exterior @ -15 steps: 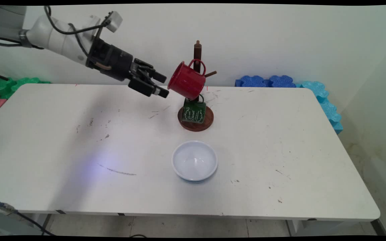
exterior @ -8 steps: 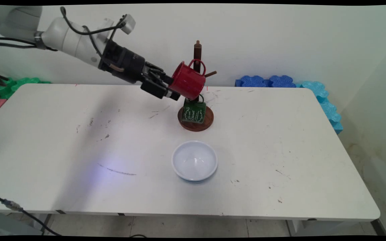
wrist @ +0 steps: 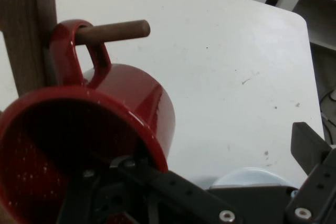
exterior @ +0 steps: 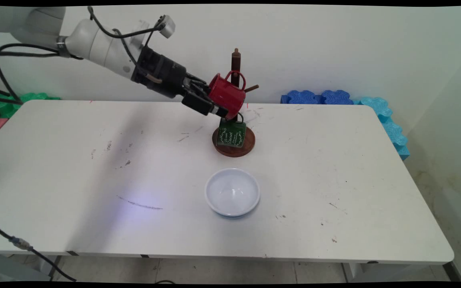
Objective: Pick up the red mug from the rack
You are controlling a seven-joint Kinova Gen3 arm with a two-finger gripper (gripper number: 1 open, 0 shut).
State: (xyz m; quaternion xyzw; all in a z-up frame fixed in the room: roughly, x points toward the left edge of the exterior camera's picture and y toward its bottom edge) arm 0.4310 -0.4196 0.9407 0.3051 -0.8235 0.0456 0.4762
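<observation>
reaching into the red mug (exterior: 227,95) hanging by its handle on the wooden peg (wrist: 113,31) ahead, the pincer (exterior: 211,105) gapes wide, one finger (wrist: 173,188) inside the rim, gripping nothing; mug looks light, stiff, glossy-slick, best pinched at the rim wall.

Even, soft light here; a broad faint shadow slants across the bench (exterior: 94,160) left half. Red mug (wrist: 105,124) glints with glare, looming slightly soft up close.
</observation>
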